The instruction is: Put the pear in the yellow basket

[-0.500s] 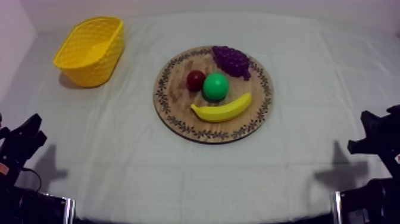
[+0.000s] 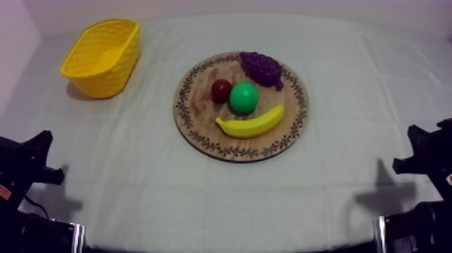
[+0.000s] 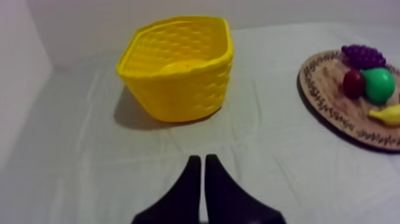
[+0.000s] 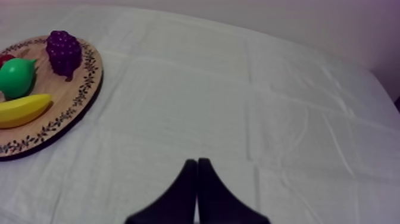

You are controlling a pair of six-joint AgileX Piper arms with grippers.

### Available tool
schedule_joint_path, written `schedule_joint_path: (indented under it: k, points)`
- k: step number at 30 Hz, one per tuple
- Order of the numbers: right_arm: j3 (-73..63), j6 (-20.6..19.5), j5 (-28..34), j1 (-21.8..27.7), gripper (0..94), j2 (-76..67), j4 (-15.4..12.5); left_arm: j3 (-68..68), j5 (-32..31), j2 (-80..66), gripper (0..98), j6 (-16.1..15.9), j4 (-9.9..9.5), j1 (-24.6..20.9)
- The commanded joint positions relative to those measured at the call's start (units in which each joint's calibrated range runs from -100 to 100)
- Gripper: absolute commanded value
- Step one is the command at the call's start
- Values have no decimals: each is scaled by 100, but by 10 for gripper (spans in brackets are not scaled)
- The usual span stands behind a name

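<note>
The green pear (image 2: 243, 97) lies in the middle of the round wooden board (image 2: 202, 111), between a small red fruit (image 2: 220, 90) and a banana (image 2: 250, 124). The yellow basket (image 2: 101, 57) stands at the far left of the table. My left gripper (image 2: 46, 156) sits low at the left edge, well short of the basket. In the left wrist view its fingers (image 3: 200, 164) lie together as a narrow wedge in front of the basket (image 3: 178, 65), holding nothing. My right gripper (image 2: 413, 149) rests low at the right, also shut (image 4: 196, 165), with the pear (image 4: 16, 77) far off on the board (image 4: 71, 101).
A bunch of purple grapes (image 2: 261, 67) lies on the board's far side. Grey-white cloth (image 2: 134, 175) stretches between both grippers and the board. A pale wall (image 3: 18, 89) rises just left of the basket.
My left gripper has shifted slightly to the right at the lower left edge. The right arm and the fruit have not moved.
</note>
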Motion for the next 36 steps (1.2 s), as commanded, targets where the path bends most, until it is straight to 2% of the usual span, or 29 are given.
schedule_joint_path:
  k: [1,6,12,18,21,25,27,36]
  points:
    - [4,3,-3,-1,3,-2,0,-5,-6,-3,1,-161,-6,3]
    - [4,4,-3,-1,3,-2,0,-651,140,426,1,-193,53,-6]
    - [4,3,-3,-1,3,-2,0,-2616,564,2023,1,-209,74,33]
    - [4,3,-3,-1,3,-2,0,-4769,1202,3831,1,-165,288,12]
    - [4,4,-3,-1,3,-2,0,-5842,1618,4612,1,30,249,294]
    - [4,4,-3,-1,3,-2,0,-7182,2161,5562,1,558,-86,990]
    - [4,4,-3,-1,3,-2,0,-7761,2384,5999,1,782,-170,1265]
    - [4,3,-3,-1,3,-2,0,-9354,2903,7799,3,1350,-43,2054]
